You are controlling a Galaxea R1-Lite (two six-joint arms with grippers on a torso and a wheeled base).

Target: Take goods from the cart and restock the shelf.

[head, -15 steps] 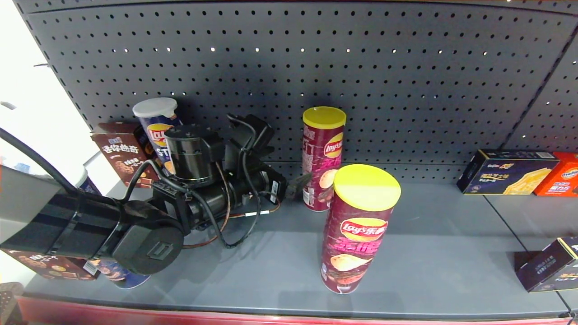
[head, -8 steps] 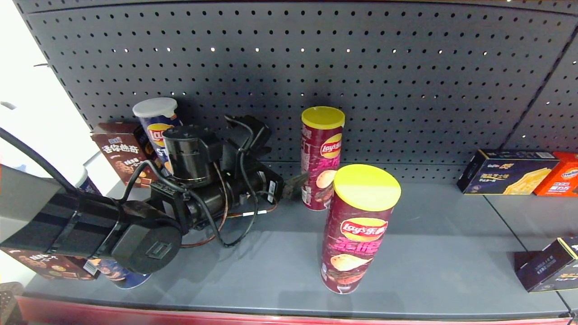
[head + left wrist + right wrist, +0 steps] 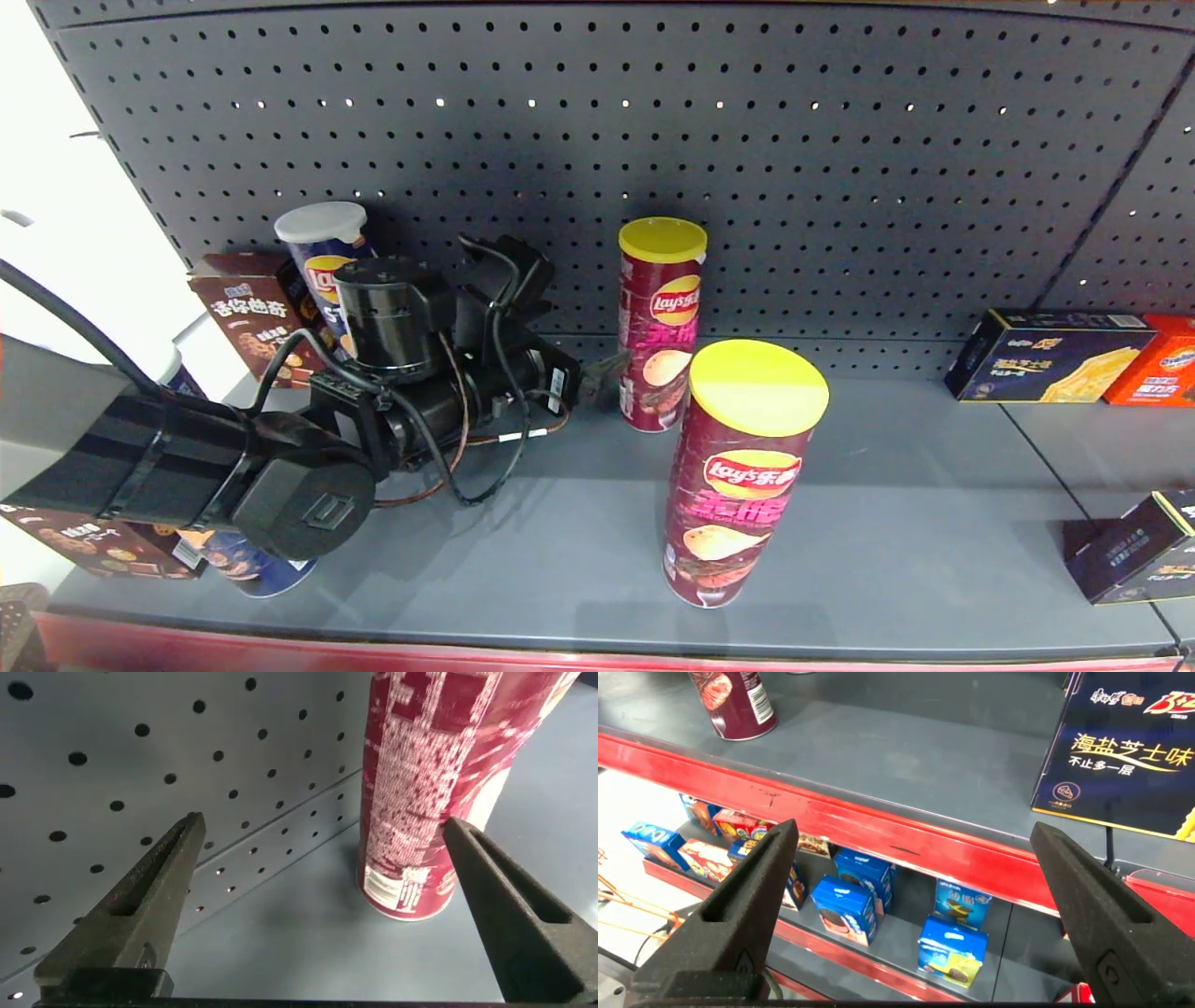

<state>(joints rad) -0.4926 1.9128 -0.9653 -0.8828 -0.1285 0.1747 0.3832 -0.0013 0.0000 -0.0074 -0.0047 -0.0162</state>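
Two maroon chip cans with yellow lids stand upright on the grey shelf [image 3: 934,523]: a rear can [image 3: 661,327] close to the pegboard and a front can [image 3: 738,467] nearer the edge. My left gripper [image 3: 605,371] lies low over the shelf just left of the rear can, touching it with one finger. In the left wrist view the left gripper [image 3: 324,826] is open with nothing between its fingers, and the rear can [image 3: 439,793] stands against the tip of one finger. My right gripper [image 3: 915,833] is open and empty, in front of the shelf's red front edge [image 3: 878,826].
A blue can with a white lid [image 3: 322,252] and a brown cookie box [image 3: 247,313] stand behind the left arm. Dark blue [image 3: 1055,355] and orange [image 3: 1158,359] boxes lie at the back right, another dark box [image 3: 1134,546] front right. Blue packets [image 3: 850,905] fill the lower shelf.
My left gripper has drawn back a little to the left, with one finger touching the rear can. That can has turned so its logo faces front and sits slightly further left.
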